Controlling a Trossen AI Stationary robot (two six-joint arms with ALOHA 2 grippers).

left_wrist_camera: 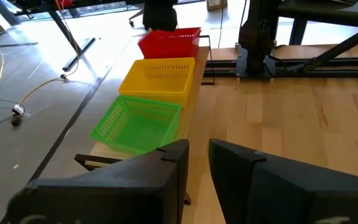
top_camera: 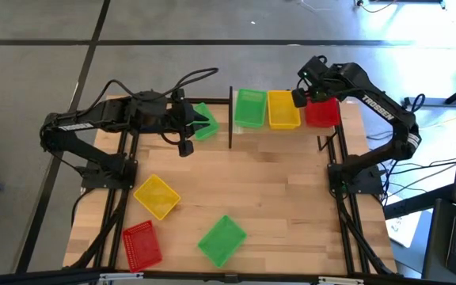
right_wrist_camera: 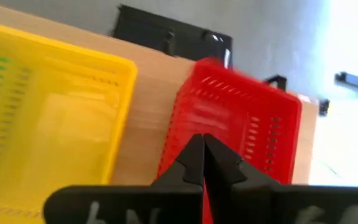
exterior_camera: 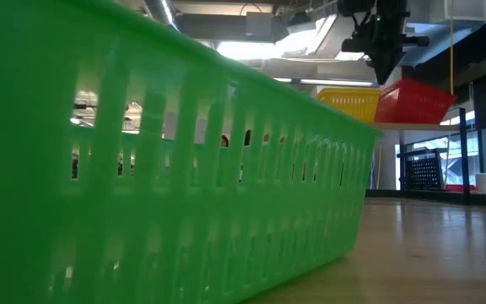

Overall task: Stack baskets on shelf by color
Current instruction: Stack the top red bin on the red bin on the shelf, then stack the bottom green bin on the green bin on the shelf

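On the shelf (top_camera: 237, 130) at the table's far edge, a green basket (top_camera: 249, 107), a yellow basket (top_camera: 283, 109) and a red basket (top_camera: 323, 112) stand in a row. The shelf's dark post (top_camera: 230, 119) is at the green end. My right gripper (top_camera: 302, 96) is over the red basket's side next to the yellow one and is shut on it. My left gripper (left_wrist_camera: 198, 163) hovers left of the post, its fingers a narrow gap apart, holding nothing that shows. Another green basket (top_camera: 205, 122) lies tilted beside it. I cannot tell whether they touch. My right gripper pinches the red basket's side wall (right_wrist_camera: 194, 127), the one facing the yellow basket, between its two fingers. It comes from above, pointing down. The basket (exterior_camera: 420, 101) sits tilted at the shelf's right end; whether it is lifted off the board I cannot tell.
Loose on the tabletop near its front-left are a yellow basket (top_camera: 157, 195), a red basket (top_camera: 142, 243) and a green basket (top_camera: 222, 240), which fills the low view's foreground (exterior_camera: 142, 169). Bare wood lies in the table's middle and right.
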